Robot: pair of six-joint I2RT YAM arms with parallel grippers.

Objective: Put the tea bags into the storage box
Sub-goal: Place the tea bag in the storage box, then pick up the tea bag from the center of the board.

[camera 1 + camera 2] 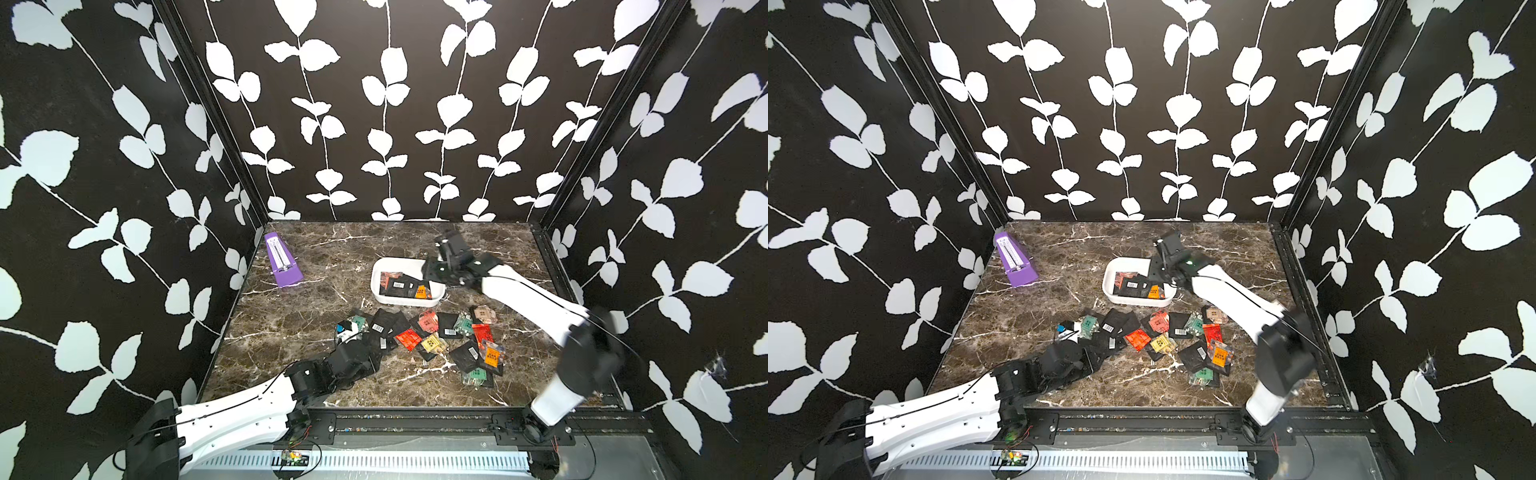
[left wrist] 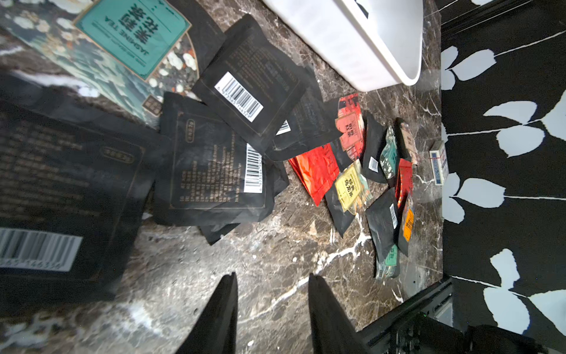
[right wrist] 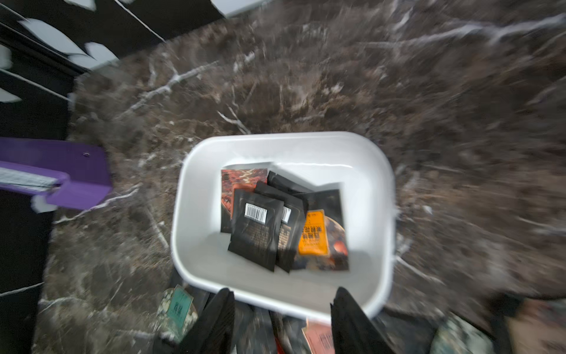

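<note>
Right fingers (image 3: pixel 211 325) apart over box (image 3: pixel 284 144) rim

White storage box (image 1: pixel 376 284); tea bags (image 1: pixel 450 323) mostly black, some red, orange, green; purple metronome (image 1: pixel 283 262); brown white-veined table (image 1: pixel 316 303).

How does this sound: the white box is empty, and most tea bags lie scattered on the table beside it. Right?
Not empty: the right wrist view shows several tea bags lying in the box. Most do lie scattered on the table beside it.

Lab test cell — wallpapered panels (image 1: pixel 374 104), black framing (image 1: pixel 415 424).
</note>
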